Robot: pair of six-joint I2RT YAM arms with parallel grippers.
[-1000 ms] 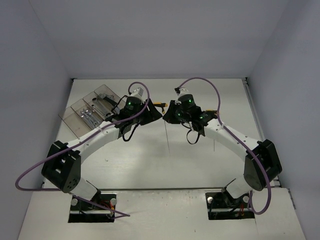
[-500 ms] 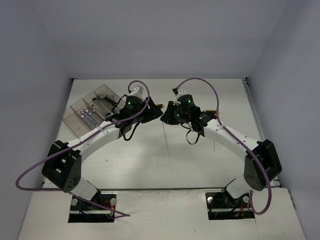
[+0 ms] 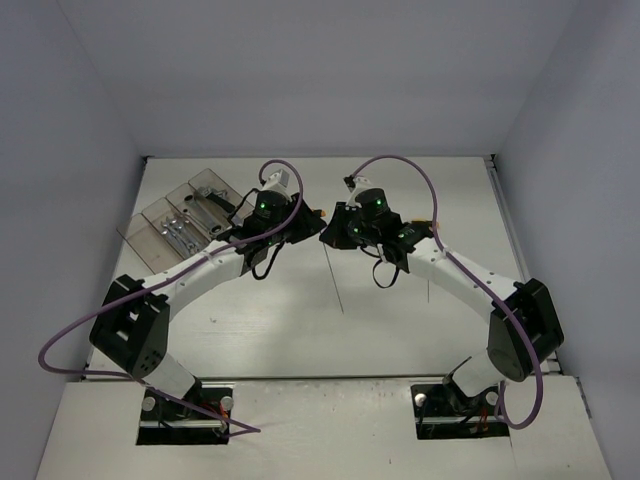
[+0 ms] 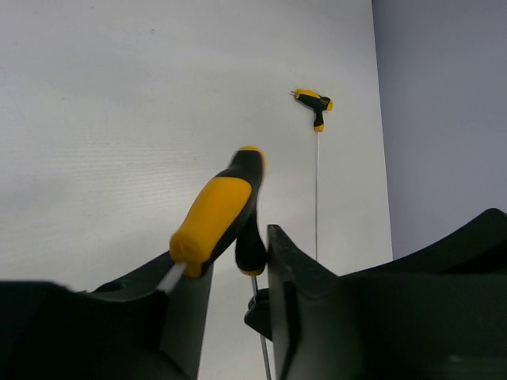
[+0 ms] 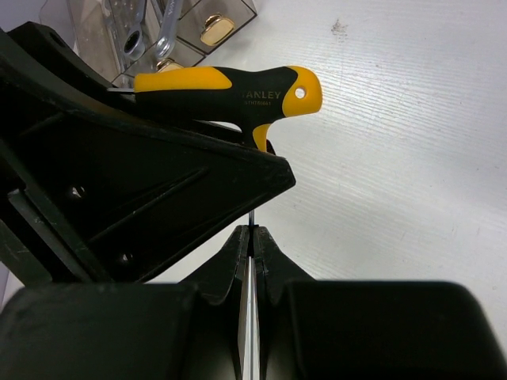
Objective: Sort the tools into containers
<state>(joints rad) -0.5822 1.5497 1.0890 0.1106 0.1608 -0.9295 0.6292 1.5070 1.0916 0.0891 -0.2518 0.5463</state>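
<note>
The right fingers [image 5: 271,267] stayed clenched on the hex key [image 5: 230,83] shaft; the left fingers [image 4: 289,293] had moved up around its handle, grasp unclear: a handover looked underway.

Overhead view: bright, even, diffuse light from above. The table [image 3: 400,200] reads near-white, with only faint soft shade beneath the arms; the walls [image 3: 300,80] carry a cool bluish cast.

Left wrist view: the left gripper [image 4: 238,265] is underexposed, black and out of focus close to the lens. The T-handle key [image 4: 218,210] at its fingertips is slightly soft; the second key [image 4: 317,107] far beyond them is small but defined.

Right wrist view: the right gripper [image 5: 250,237] is featureless black. Handle lettering just ahead of it is sharp, and the containers [image 5: 79,24] beyond and to its left show pale glare
</note>
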